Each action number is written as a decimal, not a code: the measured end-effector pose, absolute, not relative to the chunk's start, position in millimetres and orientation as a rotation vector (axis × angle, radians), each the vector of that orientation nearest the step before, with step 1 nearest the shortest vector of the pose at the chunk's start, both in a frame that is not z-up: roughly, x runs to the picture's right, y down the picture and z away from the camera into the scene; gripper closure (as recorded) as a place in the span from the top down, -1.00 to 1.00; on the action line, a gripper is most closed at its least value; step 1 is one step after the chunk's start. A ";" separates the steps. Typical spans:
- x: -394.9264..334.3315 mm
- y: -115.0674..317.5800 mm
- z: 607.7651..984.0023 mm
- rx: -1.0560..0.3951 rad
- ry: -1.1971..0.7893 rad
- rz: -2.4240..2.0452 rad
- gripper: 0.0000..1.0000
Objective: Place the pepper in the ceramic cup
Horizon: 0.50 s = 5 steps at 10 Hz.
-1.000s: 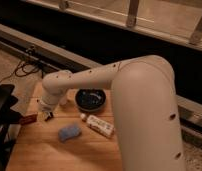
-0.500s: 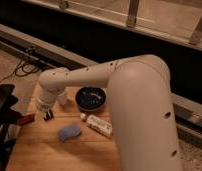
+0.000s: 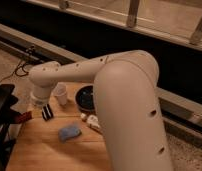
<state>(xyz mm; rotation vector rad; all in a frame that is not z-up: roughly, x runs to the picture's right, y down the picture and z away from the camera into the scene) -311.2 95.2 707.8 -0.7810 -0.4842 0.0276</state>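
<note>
The white arm reaches across the wooden table [image 3: 49, 150] from the right. Its gripper [image 3: 36, 106] hangs under the wrist at the table's far left, just left of the small white ceramic cup [image 3: 60, 94]. A small dark red thing, the pepper [image 3: 25, 117], shows at the table's left edge, just below and left of the gripper. I cannot tell whether the gripper holds it. The cup stands upright between the wrist and the dark bowl.
A wide dark bowl [image 3: 86, 98] stands right of the cup. A black-and-white striped block [image 3: 47, 112] lies below the gripper. A blue sponge [image 3: 69, 132] and a white bottle [image 3: 92, 121] lie mid-table. Dark equipment [image 3: 1, 107] stands at the left edge.
The wrist has shifted a little left and up, and more of the white cup shows beside it. The things on the table have not moved.
</note>
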 end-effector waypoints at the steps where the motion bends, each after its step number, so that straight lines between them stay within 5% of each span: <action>1: -306.5 80.0 706.1 -0.770 -0.460 0.033 -1.00; 5: -278.7 3.4 682.2 -0.655 -0.388 0.088 -1.00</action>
